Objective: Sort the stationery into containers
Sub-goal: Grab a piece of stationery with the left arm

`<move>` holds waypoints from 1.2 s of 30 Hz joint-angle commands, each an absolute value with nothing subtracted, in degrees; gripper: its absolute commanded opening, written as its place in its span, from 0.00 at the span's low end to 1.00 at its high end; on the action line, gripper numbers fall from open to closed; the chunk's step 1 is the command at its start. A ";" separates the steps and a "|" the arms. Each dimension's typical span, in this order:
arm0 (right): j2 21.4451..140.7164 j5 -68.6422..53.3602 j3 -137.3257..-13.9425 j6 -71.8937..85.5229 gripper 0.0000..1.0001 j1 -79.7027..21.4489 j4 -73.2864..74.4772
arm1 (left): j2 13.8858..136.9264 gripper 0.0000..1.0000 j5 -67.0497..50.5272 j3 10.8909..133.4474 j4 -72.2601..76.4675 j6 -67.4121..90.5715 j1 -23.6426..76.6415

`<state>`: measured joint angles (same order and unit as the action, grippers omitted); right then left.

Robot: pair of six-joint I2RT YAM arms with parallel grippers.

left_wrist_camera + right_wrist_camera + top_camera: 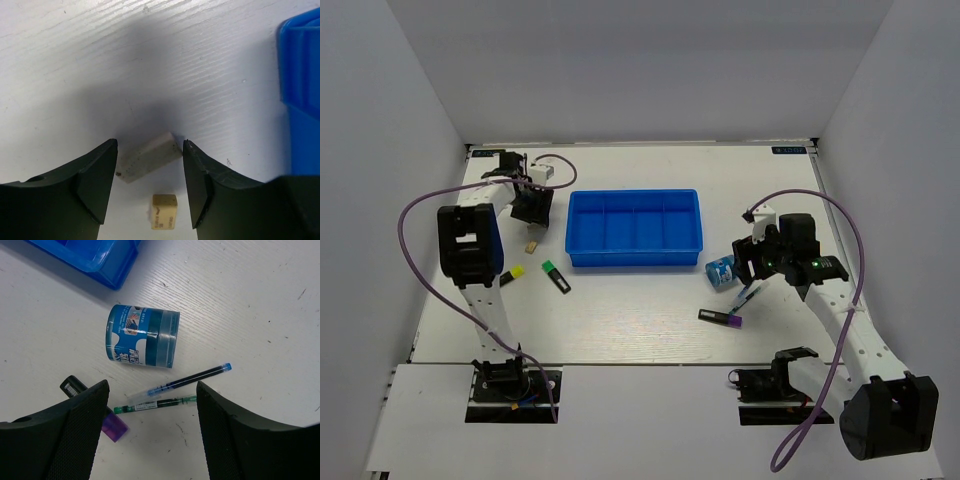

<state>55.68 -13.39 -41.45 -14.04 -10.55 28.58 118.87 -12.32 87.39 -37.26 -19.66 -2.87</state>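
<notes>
Tabletop [250, 290] lies bare beyond the right gripper [151, 387], spread wide and empty above a blue pen [190, 377] and green pen [155, 405]; left gripper [150, 145], less open, straddles a grey eraser [147, 160] near the tray [300, 65] edge.

I'm working in what looks like a robotics lab test cell: bare white walls [640, 70] box in a white worktop [640, 320], with the left arm [470, 245] and right arm [840, 310] bolted at its near edge.

Blue ribbed plastic tray [635, 262] toward far edge; grey block eraser [148, 156] left of it; blue-white cylinder right (thin pens [750, 293] just before it).
</notes>
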 commanded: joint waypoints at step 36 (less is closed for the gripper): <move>53.88 -13.10 -42.54 -14.06 0.76 -11.25 28.04 | 114.79 0.06 -0.35 76.81 -33.13 -16.44 -0.44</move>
